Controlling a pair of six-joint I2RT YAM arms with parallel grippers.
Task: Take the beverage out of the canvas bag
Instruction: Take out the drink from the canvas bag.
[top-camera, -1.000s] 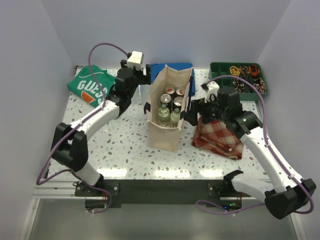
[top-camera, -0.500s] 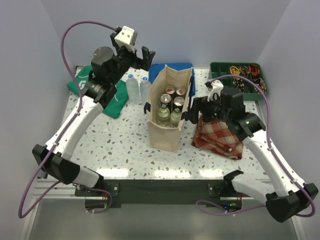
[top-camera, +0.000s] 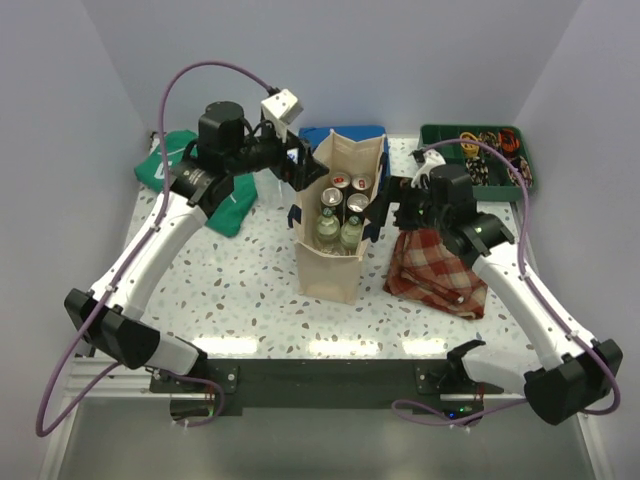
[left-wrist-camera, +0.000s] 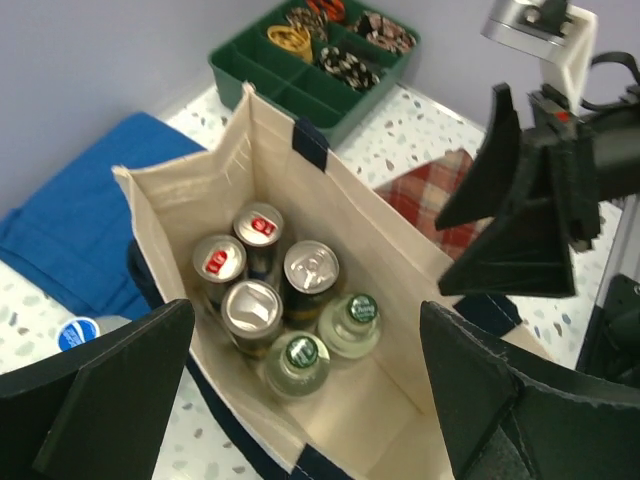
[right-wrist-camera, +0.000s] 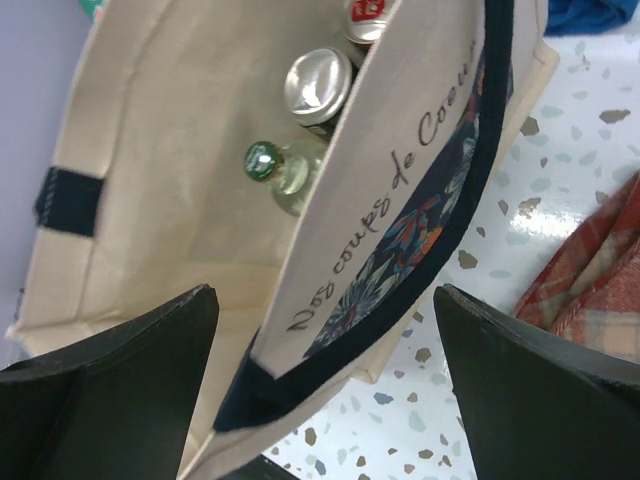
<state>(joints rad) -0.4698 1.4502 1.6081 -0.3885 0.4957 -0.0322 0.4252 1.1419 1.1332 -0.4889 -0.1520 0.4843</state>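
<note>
Four cans (left-wrist-camera: 251, 305) and two green-capped glass bottles (left-wrist-camera: 301, 352) upright in the canvas bag (top-camera: 333, 272), bunched toward its far end, tops showing through the open mouth. Bag upright mid-table (top-camera: 240, 295), directly between the two arms.

Left gripper (top-camera: 308, 168) over the far-left corner of the bag's mouth, above the rim, jaws spread wide and holding nothing. From the left wrist view, looks down at a slant into the bag, with the cans and bottles framed between the two dark fingers (left-wrist-camera: 110, 390). No contact with bag or drinks to be seen.

Right gripper (top-camera: 385, 207) at the bag's right side, also spread wide and empty. From the right wrist view, straddles the right wall of the bag: one finger (right-wrist-camera: 110, 370) over the inside, the other on the outside above the table, the lettered, navy-trimmed wall running up between them. Cannot tell whether either finger touches the canvas. One bottle and one can just beyond the inner finger, deeper in the bag.

Folded blue cloth (top-camera: 350, 133) just behind the bag. Red plaid cloth (top-camera: 435, 268) on the table to the bag's right, under the right arm. Green T-shirt (top-camera: 228, 205) at the far left, green tray (top-camera: 528, 170) of small items in the far right corner.
</note>
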